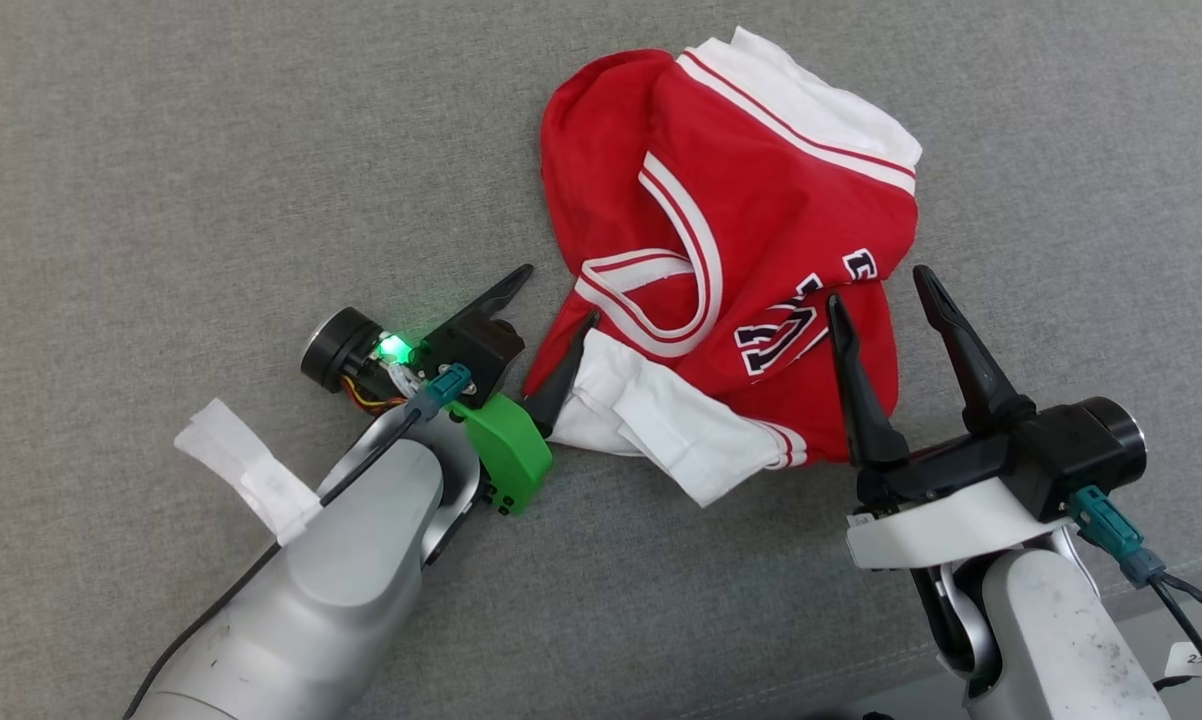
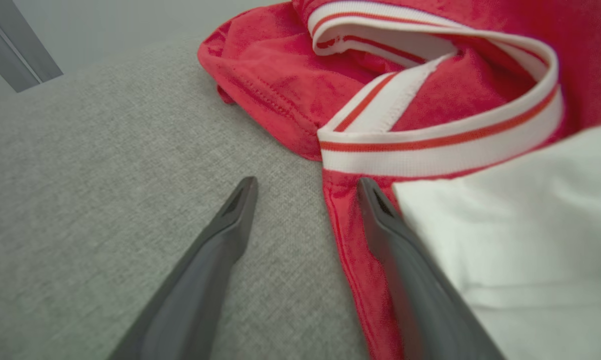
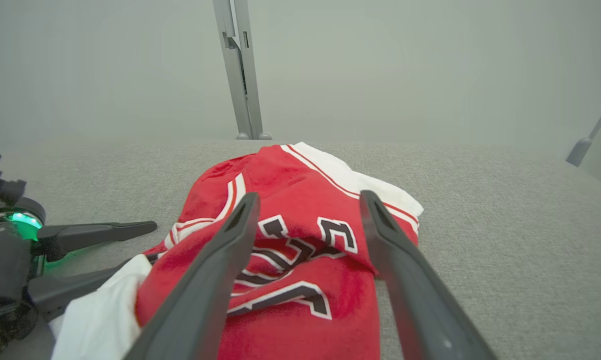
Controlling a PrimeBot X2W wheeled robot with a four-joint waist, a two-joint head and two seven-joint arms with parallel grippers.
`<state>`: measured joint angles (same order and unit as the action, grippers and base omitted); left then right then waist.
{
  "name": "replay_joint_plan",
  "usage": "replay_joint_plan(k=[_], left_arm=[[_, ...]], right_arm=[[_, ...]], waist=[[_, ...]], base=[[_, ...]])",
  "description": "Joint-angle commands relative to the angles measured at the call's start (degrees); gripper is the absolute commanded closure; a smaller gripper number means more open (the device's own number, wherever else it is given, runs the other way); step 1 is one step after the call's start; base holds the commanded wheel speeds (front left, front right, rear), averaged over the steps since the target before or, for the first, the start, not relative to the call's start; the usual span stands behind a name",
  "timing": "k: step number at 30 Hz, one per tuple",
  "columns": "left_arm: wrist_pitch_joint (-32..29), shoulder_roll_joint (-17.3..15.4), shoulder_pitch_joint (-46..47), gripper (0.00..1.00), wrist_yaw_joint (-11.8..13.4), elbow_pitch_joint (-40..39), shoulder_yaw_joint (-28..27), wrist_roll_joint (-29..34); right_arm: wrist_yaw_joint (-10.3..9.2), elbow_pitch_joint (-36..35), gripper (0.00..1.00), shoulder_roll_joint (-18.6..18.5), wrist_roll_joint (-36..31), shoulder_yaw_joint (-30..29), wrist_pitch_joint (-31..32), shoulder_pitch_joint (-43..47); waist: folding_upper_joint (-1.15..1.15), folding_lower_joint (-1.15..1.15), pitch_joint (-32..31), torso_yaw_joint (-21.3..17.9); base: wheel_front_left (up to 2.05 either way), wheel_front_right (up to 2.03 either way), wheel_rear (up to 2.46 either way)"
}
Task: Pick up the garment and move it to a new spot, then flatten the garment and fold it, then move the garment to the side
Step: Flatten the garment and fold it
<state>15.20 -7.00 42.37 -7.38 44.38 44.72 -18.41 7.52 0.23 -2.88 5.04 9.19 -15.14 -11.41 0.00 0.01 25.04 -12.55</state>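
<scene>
Grey cloth surface (image 1: 161,150), pale wall (image 3: 380,65) behind — garment (image 1: 761,210) crumpled; L gripper (image 1: 559,292) + R gripper (image 1: 879,285) jaws apart.

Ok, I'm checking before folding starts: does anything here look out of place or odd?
The jersey lies crumpled in a heap on the grey surface, a white sleeve bunched at its near edge and the lettering creased. Loose white tape sticks out from the left forearm. The left gripper and right gripper stand open.
</scene>
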Motion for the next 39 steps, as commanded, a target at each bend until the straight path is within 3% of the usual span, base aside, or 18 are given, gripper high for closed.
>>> replay_joint_plan(k=[1,5,6,7,8,11,19,24,27,30,35,39], left_arm=[[-0.5,0.2,-0.5,0.0,-0.1,1.5,1.6,-0.8],[-0.5,0.4,0.0,0.0,-0.2,2.2,3.8,-2.4],[-0.5,0.3,-0.1,0.42,-0.2,2.3,4.3,-2.6],[-0.6,0.2,-0.2,0.62,-0.2,2.5,4.9,-2.7],[-0.9,0.1,-0.3,1.0,-0.2,2.7,5.4,-2.8],[-1.7,-0.4,-0.6,1.0,-0.1,2.5,7.2,-2.3],[-1.3,-1.7,-2.7,1.0,4.8,-7.6,6.2,-2.4],[-4.4,-2.4,-3.5,1.0,2.3,-21.1,4.7,-7.8],[-9.2,-3.9,1.3,1.0,1.5,-28.3,5.3,-7.9],[-14.1,-3.1,6.3,1.0,0.8,-33.0,4.6,-10.5],[-19.7,1.1,18.2,1.0,0.2,-34.1,2.6,-16.4],[-19.4,3.5,28.0,1.0,0.0,-30.9,0.3,-20.1]], right_arm=[[-0.06,-0.3,0.0,0.0,0.4,0.2,0.0,-0.8],[-0.06,-0.5,0.0,0.0,0.8,0.0,0.0,-0.5],[-0.06,-0.5,0.0,0.0,0.9,0.0,0.0,-0.4],[-0.06,-0.5,0.0,0.0,0.9,-0.1,0.0,-0.3],[-0.06,-0.4,0.0,0.0,0.9,-0.1,0.0,-0.2],[-0.06,-0.1,0.0,0.0,1.1,0.1,0.0,0.2],[-0.06,0.4,0.0,0.0,1.9,0.0,0.0,2.0],[-0.06,0.9,0.0,0.0,2.1,0.2,0.0,3.1],[-0.06,0.9,0.0,0.0,2.6,0.7,0.0,2.8],[-0.06,0.8,0.0,0.0,3.5,1.3,0.0,2.2],[-0.06,0.6,0.0,0.0,4.6,3.1,0.0,1.9],[-0.06,0.2,0.0,0.0,6.6,3.6,0.0,0.9]], waist=[[0.0,-0.01,0.7,-0.9],[0.0,-0.01,1.1,-1.3],[0.0,-0.01,1.2,-1.3],[0.0,-0.01,1.2,-1.3],[0.0,-0.01,1.2,-1.3],[0.0,-0.01,0.7,-1.6],[0.0,-0.01,-2.9,-2.4],[0.0,-0.01,-6.2,-3.3],[0.0,-0.01,-7.2,-4.6],[0.0,-0.01,-7.6,-6.7],[0.0,-0.01,-7.3,-11.1],[0.0,-0.01,-6.5,-14.8]], base=[[0.0,0.0,0.0],[0.0,0.0,0.0],[0.0,0.0,0.0],[0.0,0.0,0.0],[0.0,0.0,0.0],[0.0,0.0,0.0],[0.0,0.0,0.0],[0.0,0.0,0.0],[0.0,0.0,0.0],[0.0,0.0,0.0],[0.0,0.0,0.0],[0.0,0.0,0.0]])
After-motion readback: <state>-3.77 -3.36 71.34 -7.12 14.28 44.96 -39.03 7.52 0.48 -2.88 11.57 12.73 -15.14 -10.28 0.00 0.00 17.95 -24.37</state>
